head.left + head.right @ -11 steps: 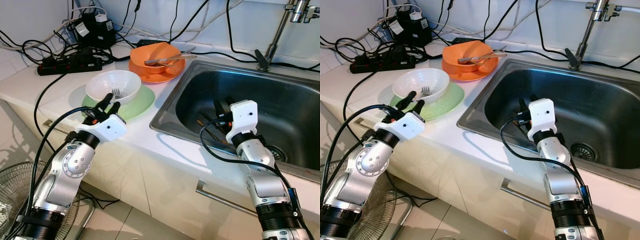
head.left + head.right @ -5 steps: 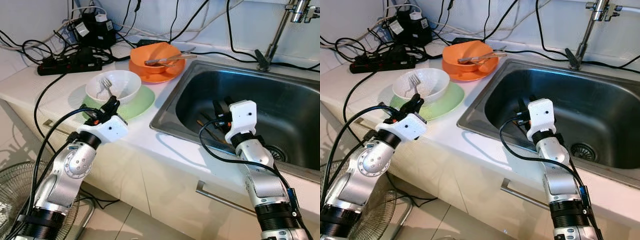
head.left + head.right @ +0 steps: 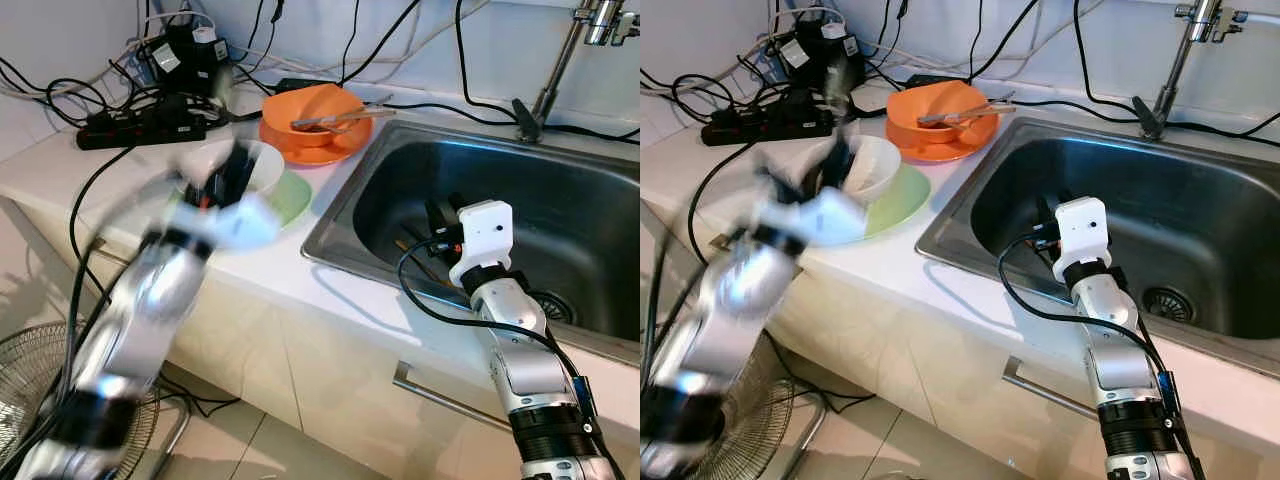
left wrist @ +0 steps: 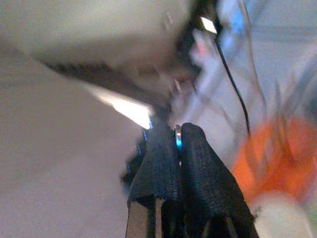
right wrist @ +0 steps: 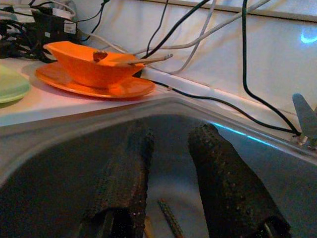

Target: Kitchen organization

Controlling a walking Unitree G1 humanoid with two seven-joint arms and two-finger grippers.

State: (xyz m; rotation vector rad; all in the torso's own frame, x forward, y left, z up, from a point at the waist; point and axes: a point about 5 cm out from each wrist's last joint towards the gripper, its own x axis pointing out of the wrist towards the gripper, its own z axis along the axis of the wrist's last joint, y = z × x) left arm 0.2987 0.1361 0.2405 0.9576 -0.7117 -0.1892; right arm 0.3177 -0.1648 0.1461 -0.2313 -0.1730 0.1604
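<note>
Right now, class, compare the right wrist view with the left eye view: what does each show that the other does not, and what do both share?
Right wrist view alone: a close look along the right tool, its fingers apart over the sink floor, and the side profile of the orange bowl.

Left eye view alone: the blurred left arm by the white bowl, the power strip, the tap and a floor fan.

Both: the orange bowl on its orange plate with utensils across it, the green plate, the steel sink and black cables along the wall.
</note>
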